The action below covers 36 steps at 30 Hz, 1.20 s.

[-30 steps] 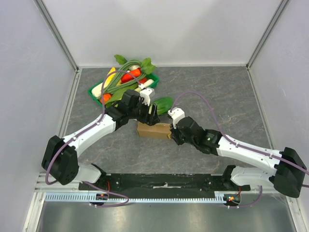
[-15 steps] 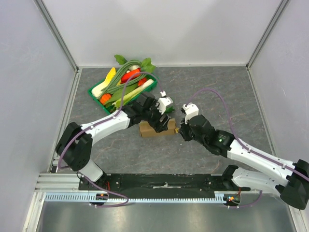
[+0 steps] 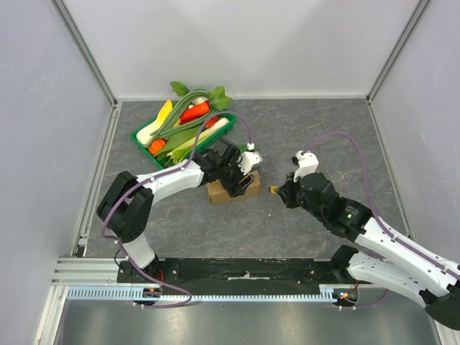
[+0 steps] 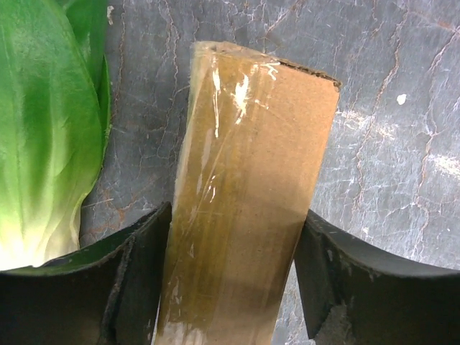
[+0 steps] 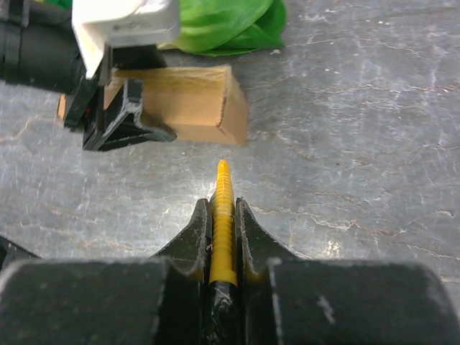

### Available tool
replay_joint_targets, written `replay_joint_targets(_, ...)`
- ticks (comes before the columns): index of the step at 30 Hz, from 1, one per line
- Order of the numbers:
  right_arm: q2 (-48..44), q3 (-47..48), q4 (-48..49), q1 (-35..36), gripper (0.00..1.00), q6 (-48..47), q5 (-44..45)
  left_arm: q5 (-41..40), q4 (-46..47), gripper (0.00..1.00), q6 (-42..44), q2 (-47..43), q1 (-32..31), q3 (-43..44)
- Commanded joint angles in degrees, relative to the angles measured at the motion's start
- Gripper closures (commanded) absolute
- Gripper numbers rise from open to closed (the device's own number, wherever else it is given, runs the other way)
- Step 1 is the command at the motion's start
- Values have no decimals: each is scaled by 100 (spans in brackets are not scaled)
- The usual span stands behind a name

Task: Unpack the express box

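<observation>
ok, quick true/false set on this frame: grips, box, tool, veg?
1. The left gripper straddles the express box, a finger on each side. True.
2. The right gripper is empty. False: it is shut on a yellow tool.
3. The tool's tip touches the box. False: bare table shows between them.
4. A bok choy lies beside the box. True.
5. The box sits in the green tray. False: it lies on the table.

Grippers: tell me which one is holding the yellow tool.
The right gripper: its fingers are shut on the yellow tool, tip aimed at the express box. The left gripper is still closing around that box instead.
</observation>
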Motion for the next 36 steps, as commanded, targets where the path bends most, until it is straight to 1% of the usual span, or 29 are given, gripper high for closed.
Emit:
replay_joint_targets(1,-53,155,148,-204,100,428,464,-137,242,30,215,101,-80,-104)
replay_joint_targets(4,70,58,517,-388,100,516,491,-383,349,32,347,110,-185,-271)
replay_joint_targets(7,324,-4,1000,-661,100,543,210,-445,463,34,409,101,-229,-412)
replay_joint_targets(12,912,-57,1923,-1021,100,561,-509,-436,534,39,409,128,-256,-606)
replay_joint_targets(14,1062,-39,2178,-1170,100,569,-677,-436,455,41,435,145,-256,-615)
replay_joint_targets(15,1168,-65,2275,-1223,100,534,-948,-402,367,41,461,145,-256,-598)
replay_joint_targets(17,1247,-65,2433,-1328,100,552,-1091,-349,349,43,514,119,-265,-624)
replay_joint_targets(18,1317,-65,2469,-1364,100,543,-1257,-331,358,43,549,102,-256,-667)
replay_joint_targets(23,1388,-135,2601,-1627,100,543,-1557,-147,393,46,742,-21,-264,-826)
replay_joint_targets(25,1441,-162,2724,-1724,100,456,-1994,-102,428,46,760,-65,-256,-922)
replay_joint_targets(28,1581,-153,2707,-1821,100,429,-2102,-23,428,47,769,-57,-264,-1010)
replay_joint_targets(36,1766,-65,2584,-1971,100,262,-2418,-67,331,47,734,128,-265,-844)
